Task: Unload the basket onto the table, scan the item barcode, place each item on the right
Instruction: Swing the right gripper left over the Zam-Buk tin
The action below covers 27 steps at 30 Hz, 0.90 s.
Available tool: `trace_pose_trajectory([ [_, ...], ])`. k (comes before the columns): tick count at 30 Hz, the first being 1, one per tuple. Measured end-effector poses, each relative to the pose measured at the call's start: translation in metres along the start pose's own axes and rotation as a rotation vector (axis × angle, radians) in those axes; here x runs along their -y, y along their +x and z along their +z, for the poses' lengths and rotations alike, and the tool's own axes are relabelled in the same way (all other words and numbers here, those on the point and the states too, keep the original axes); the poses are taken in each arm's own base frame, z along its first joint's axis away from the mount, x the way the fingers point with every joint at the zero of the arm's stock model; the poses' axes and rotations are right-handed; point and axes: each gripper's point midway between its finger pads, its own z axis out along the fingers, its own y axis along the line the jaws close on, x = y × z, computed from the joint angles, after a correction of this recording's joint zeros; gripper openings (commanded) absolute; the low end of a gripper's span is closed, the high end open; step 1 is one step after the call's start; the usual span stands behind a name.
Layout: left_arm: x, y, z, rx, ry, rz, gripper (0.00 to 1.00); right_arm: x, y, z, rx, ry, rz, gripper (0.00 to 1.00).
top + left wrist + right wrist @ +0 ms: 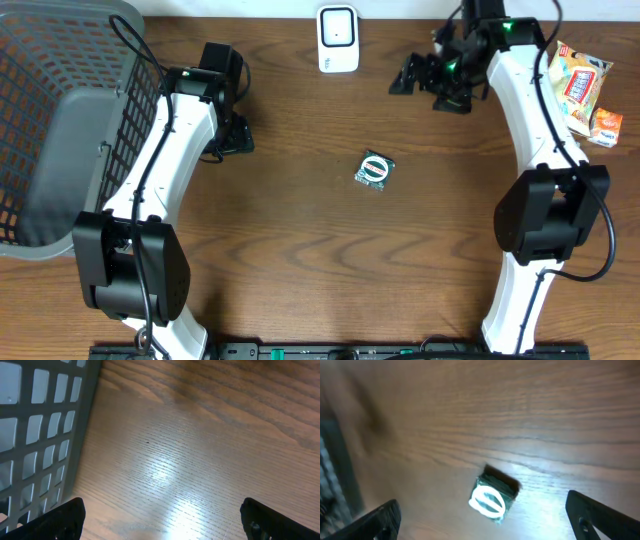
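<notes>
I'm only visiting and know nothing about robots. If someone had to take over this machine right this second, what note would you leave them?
Left gripper: open, empty, over bare table beside the grey basket.
Right gripper: open, empty, at the far side of the table, right of the white scanner.
Item: the small green packet lies mid-table, with neither gripper touching it; the right wrist camera shows it.
Other snack packs sit at the far right edge.
Done: nothing is picked up.
Left: grasp the packet, present its barcode to the scanner.
</notes>
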Motion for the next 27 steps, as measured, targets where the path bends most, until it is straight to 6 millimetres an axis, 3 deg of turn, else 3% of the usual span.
trace_pose_trajectory([
  [8,0.000,0.000,0.000,0.000,0.000,0.000,0.98,-0.030,0.029,0.021,-0.079,0.076,-0.357,0.99],
  [19,0.000,0.000,0.000,0.000,0.000,0.000,0.98,-0.049,0.034,0.034,-0.080,0.107,-0.541,0.99],
  [27,0.000,0.000,0.000,0.000,0.000,0.000,0.98,-0.056,0.038,0.064,-0.110,0.129,-0.651,0.99],
])
